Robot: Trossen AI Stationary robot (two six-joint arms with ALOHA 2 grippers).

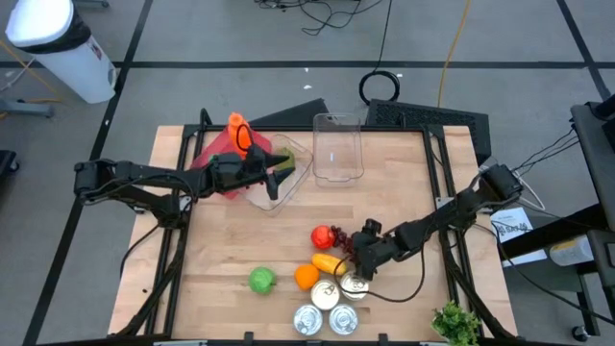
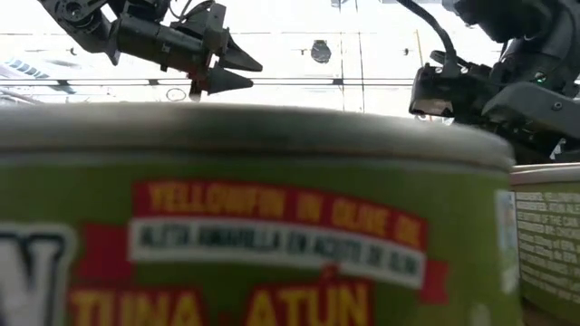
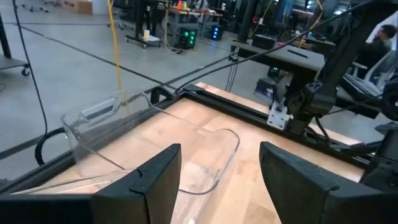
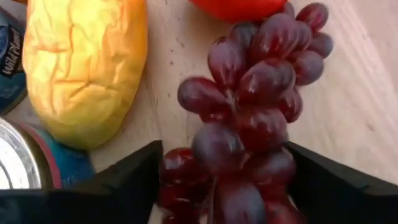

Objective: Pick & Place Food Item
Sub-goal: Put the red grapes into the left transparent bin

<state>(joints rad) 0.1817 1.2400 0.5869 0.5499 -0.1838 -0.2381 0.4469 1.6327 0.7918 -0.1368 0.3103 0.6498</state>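
Right claw [image 1: 348,252] is low at the near-right part of the table [image 1: 404,202], fingers [image 4: 124,180] set on either side of the bunch of dark red grapes [image 4: 249,118]. In the right wrist view the grapes fill the gap between the fingers and lie on the wood; whether the fingers press on them or merely flank them I cannot tell.

Grapes lie just beside a red tomato [image 1: 322,236] and a yellow pepper-like item [image 4: 84,62]. Near them: an orange [image 1: 306,277], a green apple [image 1: 261,280], and a group of tins [image 1: 327,308] at the near edge. A green leafy bunch [image 1: 455,322] sits at the near right corner.

Left claw [image 1: 279,175] is raised over the tilted clear container [image 1: 279,178] at the far left, fingers [image 3: 143,180] spread apart with nothing between them. A second clear container [image 1: 337,147] stands upright at the far middle. An orange cone-shaped item [image 1: 237,132] sits by the left arm.

Labels: the low view is filled by a green tin [image 2: 254,226] reading "YELLOWFIN IN OLIVE OIL", "TUNA · ATÚN"; the white line between is blurred, seemingly Spanish. Small print on the neighbouring tin [image 2: 548,244] is unreadable. In the right wrist view one tin's [image 4: 12,56] rim shows writing, possibly "Wild Planet".
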